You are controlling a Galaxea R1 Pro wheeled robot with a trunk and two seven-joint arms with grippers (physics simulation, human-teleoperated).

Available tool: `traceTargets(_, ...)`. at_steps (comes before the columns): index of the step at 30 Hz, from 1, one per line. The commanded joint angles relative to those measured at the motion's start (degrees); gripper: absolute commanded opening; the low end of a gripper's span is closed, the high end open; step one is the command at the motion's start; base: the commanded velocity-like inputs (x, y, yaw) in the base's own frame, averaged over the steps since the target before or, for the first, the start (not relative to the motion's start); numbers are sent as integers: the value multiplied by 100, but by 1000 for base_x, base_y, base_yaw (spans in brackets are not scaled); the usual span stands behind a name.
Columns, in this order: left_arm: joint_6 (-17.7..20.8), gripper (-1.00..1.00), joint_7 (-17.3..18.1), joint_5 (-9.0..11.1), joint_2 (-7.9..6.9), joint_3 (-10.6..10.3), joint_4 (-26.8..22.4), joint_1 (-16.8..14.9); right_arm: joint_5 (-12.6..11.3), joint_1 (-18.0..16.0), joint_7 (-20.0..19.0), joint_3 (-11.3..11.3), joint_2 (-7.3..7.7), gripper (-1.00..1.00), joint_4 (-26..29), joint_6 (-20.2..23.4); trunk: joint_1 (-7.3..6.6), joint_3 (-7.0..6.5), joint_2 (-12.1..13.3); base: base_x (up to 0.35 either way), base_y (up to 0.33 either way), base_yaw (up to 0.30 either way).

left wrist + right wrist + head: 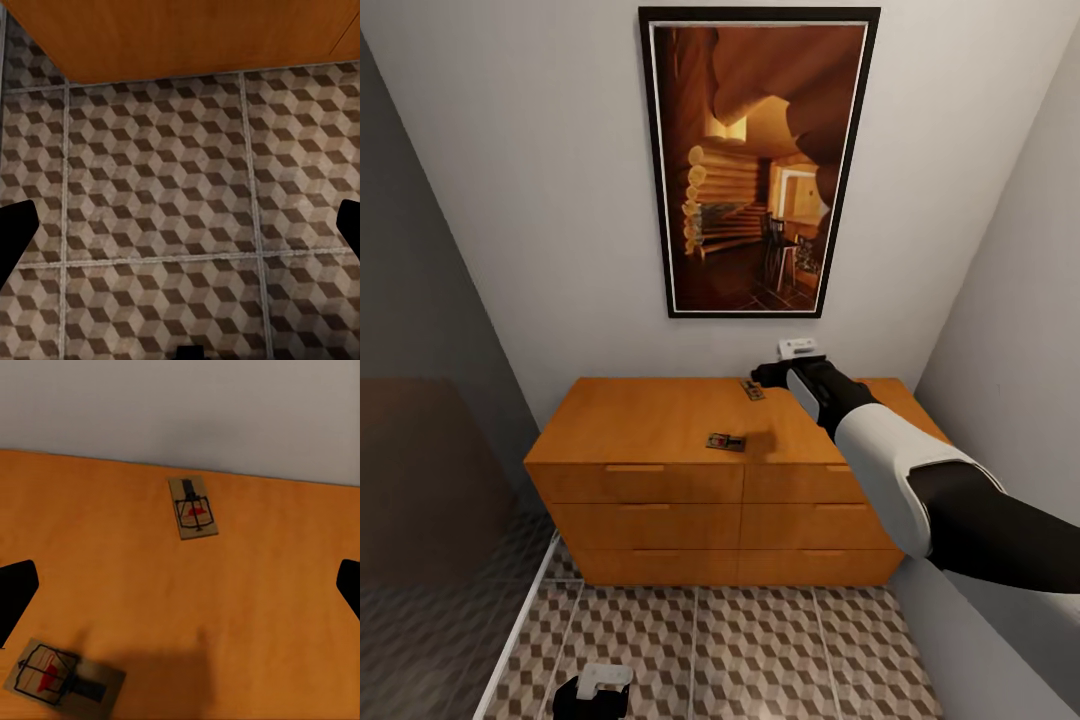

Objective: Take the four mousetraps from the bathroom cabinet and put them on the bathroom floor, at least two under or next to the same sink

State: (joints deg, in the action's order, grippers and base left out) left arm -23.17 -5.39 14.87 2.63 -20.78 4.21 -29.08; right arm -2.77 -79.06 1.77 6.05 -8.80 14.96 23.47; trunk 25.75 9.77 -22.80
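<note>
**Wooden cabinet top carries two traps; none seen on the tiles**

Orange-brown wood makes up the cabinet point(660, 420), which stands against the far wall beneath a framed picture point(758, 160). Two mousetraps lie on its flat top: the near mousetrap point(726, 441) close to the front edge, about mid-width, and the far mousetrap point(752, 389) further back, just left of the right gripper point(792, 368). The right wrist view shows both on the same surface, the far one point(193, 507) close to the wall and the near one point(64, 676) lying in the arm's shadow.

The right gripper hovers over the far right part of the cabinet top with its fingers spread wide and nothing between them. The left gripper point(595, 690) hangs low over the bathroom floor point(760, 650) in front of the cabinet, fingertips point(16, 234) likewise wide apart and empty.

As a judgement, the task looks partly done at best. No trap lies on the patterned tiles in view, and where the other two are cannot be told from here. Both visible traps have yet to be grasped and carried down, at least two traps ending beside one sink.
</note>
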Motion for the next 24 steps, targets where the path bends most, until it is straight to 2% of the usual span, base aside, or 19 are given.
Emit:
traceTargets(1,-38,100,-14,34,6,-49,26,-10,-27,-4,-28,44,5,100,4,29,3,12,-12,0,0,0)
traceTargets(4,-38,100,-14,34,6,-49,27,-10,-12,-4,-365,41,27,100,-6,17,3,12,-12,0,0,0)
traceTargets(9,-38,100,-14,34,2,-49,26,-10,20,-4,-571,39,51,100,-17,-78,3,12,-12,0,0,0)
traceTargets(18,-38,100,-14,34,1,-49,26,-10,39,-4,-612,40,164,100,-153,-266,3,12,-12,0,0,0)
traceTargets(24,-38,100,-14,34,0,-49,26,-10,40,-4,-608,45,182,100,-240,-299,3,12,-12,0,0,0)
